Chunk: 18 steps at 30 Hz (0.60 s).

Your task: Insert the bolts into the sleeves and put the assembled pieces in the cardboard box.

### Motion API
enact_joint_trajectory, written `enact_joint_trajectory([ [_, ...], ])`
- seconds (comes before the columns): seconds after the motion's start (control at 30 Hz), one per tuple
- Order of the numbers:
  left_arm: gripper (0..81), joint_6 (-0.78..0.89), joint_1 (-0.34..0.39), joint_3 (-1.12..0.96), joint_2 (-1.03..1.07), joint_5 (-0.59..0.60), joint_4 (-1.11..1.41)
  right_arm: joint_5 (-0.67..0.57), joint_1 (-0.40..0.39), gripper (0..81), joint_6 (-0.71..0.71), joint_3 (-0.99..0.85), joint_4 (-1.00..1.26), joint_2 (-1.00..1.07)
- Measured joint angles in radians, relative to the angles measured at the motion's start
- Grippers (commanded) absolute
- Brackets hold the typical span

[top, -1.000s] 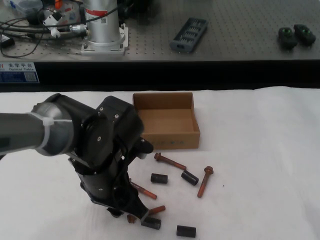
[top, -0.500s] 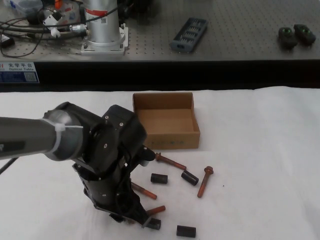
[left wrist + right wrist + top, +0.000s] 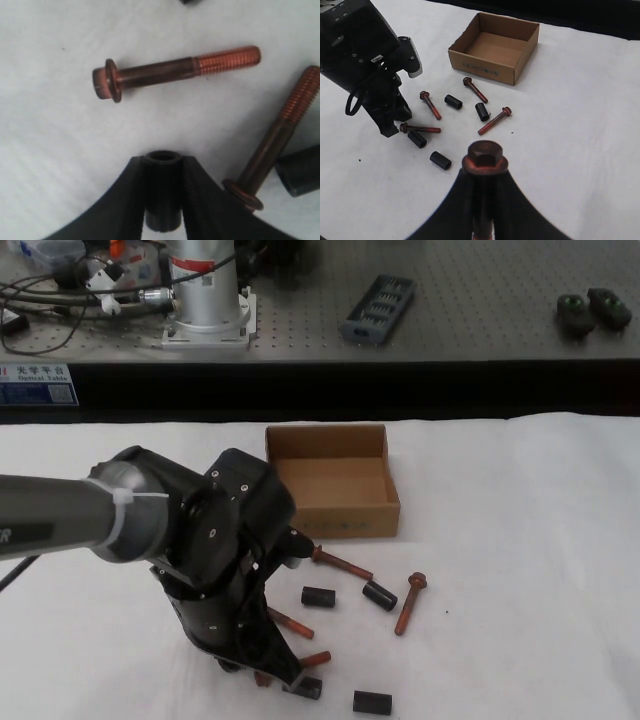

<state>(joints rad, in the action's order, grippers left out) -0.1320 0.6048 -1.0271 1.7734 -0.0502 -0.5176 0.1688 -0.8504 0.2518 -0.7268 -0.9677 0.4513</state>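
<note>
The left gripper (image 3: pixel 163 164) is clamped on a black sleeve (image 3: pixel 162 200), which sits between the two fingers with its open bore pointing outward past their tips. This gripper is low over the white cloth (image 3: pixel 520 540), at the near left of the scattered parts. Just beside its tip lies a copper bolt (image 3: pixel 272 147), head toward the fingers. A loose sleeve (image 3: pixel 300 171) rests just beside that bolt's shank. A second bolt (image 3: pixel 175 72) lies a little farther out, apart from both.

The right gripper (image 3: pixel 484 181) is closed on a held bolt (image 3: pixel 485 156), whose hex head sticks out beyond the fingertips. It hangs over the cloth, with the parts and the box beyond it.

Farther out, a third bolt (image 3: pixel 340 562) lies just near of the box and a fourth bolt (image 3: pixel 410 602) lies to its right. A left sleeve (image 3: pixel 318 596) rests near of the third bolt and a right sleeve (image 3: pixel 379 594) between the two bolts. A near sleeve (image 3: pixel 372 702) lies nearest of the loose parts.

The cardboard box (image 3: pixel 335 515) stands open-topped at the far middle of the cloth.
</note>
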Motion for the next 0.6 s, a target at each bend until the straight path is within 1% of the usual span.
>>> enact_joint_trajectory([
  [0.17, 4.2, 0.005, 0.0, -0.003, 0.0, 0.0, -0.031, 0.0, 0.0, 3.2, 0.0, 0.0, 0.019, 0.0],
  [0.3, 4.2, 0.028, 0.0, -0.002, -0.041, 0.003, -0.053, 0.0, 0.0, 3.2, 0.0, 0.0, 0.116, 0.0],
  [0.37, 4.2, 0.051, 0.0, -0.002, -0.09, 0.033, -0.047, 0.0, 0.0, 3.2, 0.0, 0.0, 0.147, 0.0],
  [0.4, 4.2, 0.068, 0.0, -0.002, -0.114, 0.05, -0.039, 0.0, 0.0, 3.2, -0.006, 0.0, 0.202, 0.0],
  [0.5, 4.2, 0.158, 0.0, 0.004, -0.27, 0.163, 0.011, 0.0, 0.0, 3.2, -0.034, 0.0, 0.259, 0.0],
  [0.6, 4.2, 0.185, 0.0, 0.04, -0.365, 0.245, 0.105, 0.0, 0.0, 3.2, -0.084, 0.0, 0.329, 0.0],
])
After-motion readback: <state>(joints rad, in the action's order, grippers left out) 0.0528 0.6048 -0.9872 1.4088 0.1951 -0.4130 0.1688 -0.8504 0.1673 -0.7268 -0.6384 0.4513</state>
